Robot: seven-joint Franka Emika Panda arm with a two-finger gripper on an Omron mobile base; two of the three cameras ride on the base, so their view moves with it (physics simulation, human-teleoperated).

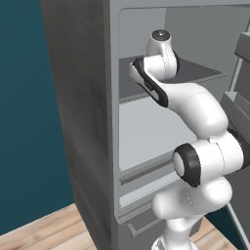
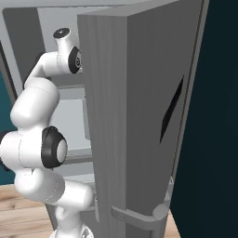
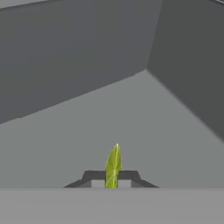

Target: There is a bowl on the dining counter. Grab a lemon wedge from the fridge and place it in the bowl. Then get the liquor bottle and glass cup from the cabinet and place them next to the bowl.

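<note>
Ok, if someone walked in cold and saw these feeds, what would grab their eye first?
Probably the yellow-green lemon wedge in the hand view, standing on edge and pinched between the hand's two dark fingertips over a bare grey shelf. Next, the white arm reaching deep into the open fridge at upper-shelf height in the left base view. In the right base view, the big grey fridge door stands open, blocking much of the interior.

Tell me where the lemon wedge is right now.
In the hand view, the lemon wedge stands bottom centre, pinched between the gripper fingertips above a grey fridge shelf.
</note>
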